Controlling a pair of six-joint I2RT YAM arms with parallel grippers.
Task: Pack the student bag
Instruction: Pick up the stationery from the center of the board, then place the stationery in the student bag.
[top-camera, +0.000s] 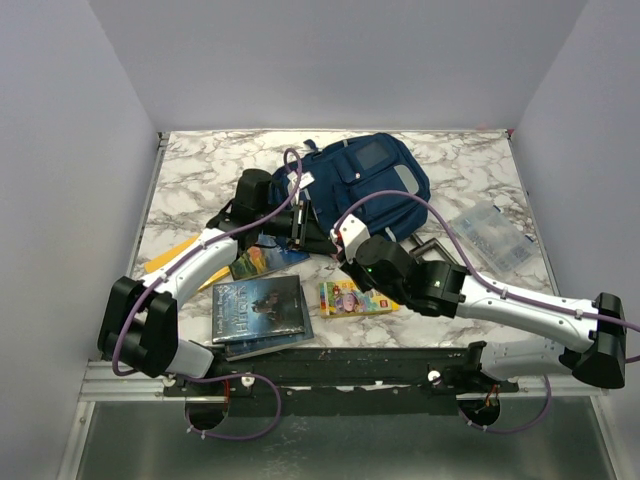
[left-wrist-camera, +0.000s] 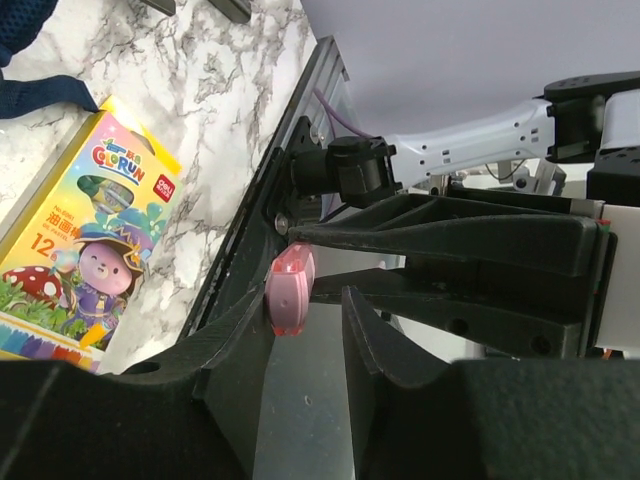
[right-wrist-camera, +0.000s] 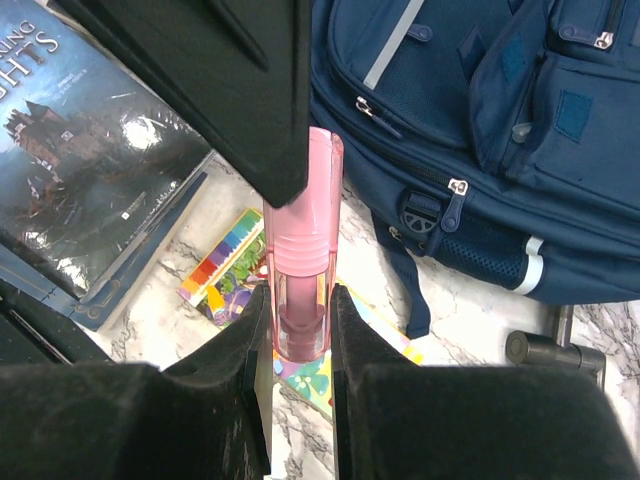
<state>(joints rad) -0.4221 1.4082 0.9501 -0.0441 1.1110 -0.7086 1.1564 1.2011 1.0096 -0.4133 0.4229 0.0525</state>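
**Student bag** (top-camera: 365, 185): navy with grey stripes, lying flat at the far middle of the counter (top-camera: 200, 165), pockets upward. Both tools hide its near-left edge. The main opening cannot be made out.

**Right tool** (right-wrist-camera: 298, 335): clamped on the pink item (right-wrist-camera: 303, 250), a translucent stick, perhaps a highlighter, held just near of the bag.

**Left tool** (left-wrist-camera: 305, 310): jaws part-way apart around the item's other end, one finger against it and a sliver of gap at the other. In the right wrist view this tool's finger covers the item's top end.

**Crayon box** (top-camera: 355, 298): near middle, below the meeting tools. It is cut off at the edge in the left wrist view.

**Dark book** (top-camera: 258, 305): near left, stacked on another of which only the edges show.

**Third cover** (top-camera: 268, 260): mostly hidden under the left arm.

**Yellow flat piece** (top-camera: 165, 258): left side, largely under the left arm, kind unclear.

**Clear plastic box** (top-camera: 495, 235): right side, contents too small to tell.

**Dark metal bar** (right-wrist-camera: 555, 347): just near-right of the bag, partly hidden by the right arm.
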